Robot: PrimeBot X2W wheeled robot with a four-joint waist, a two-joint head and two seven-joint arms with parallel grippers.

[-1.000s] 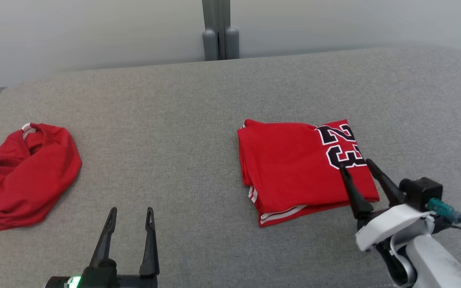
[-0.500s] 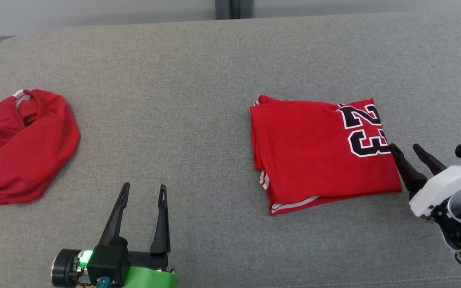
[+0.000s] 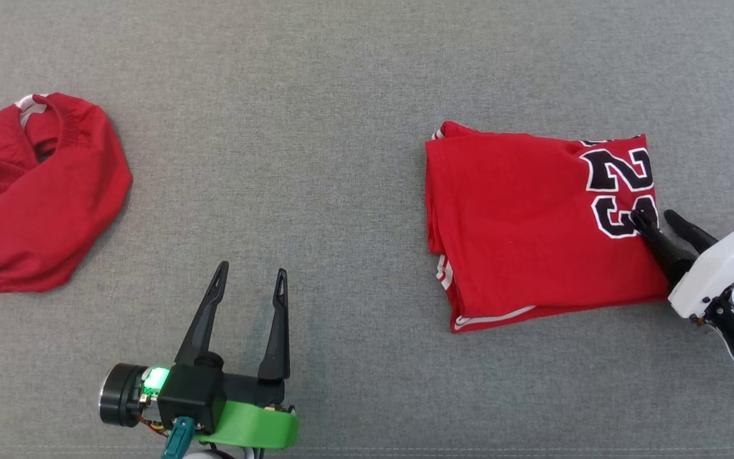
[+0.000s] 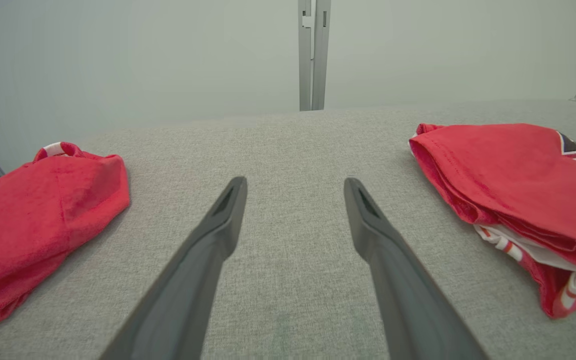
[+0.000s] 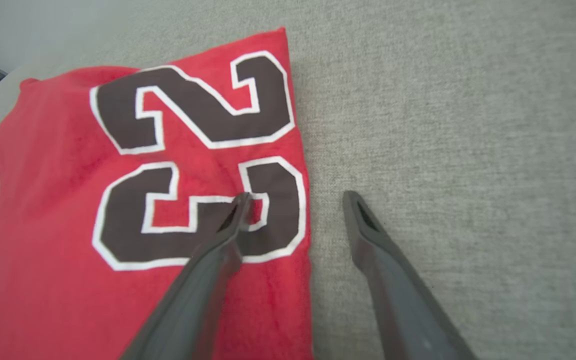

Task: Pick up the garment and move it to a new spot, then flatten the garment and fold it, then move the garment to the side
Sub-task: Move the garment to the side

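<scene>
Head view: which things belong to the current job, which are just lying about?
In the job: folded red jersey; right gripper, fingers astride its edge.
Lying about: crumpled red garment at the left, untouched.

Plain indoor test space, like a lab or office.
A grey fabric-covered tabletop (image 3: 341, 83) with rounded corners stands before pale frosted partition panels (image 4: 118, 55) joined by a grey metal post (image 4: 312, 60).

Black "23" on folded red jersey (image 3: 520, 229)
</scene>
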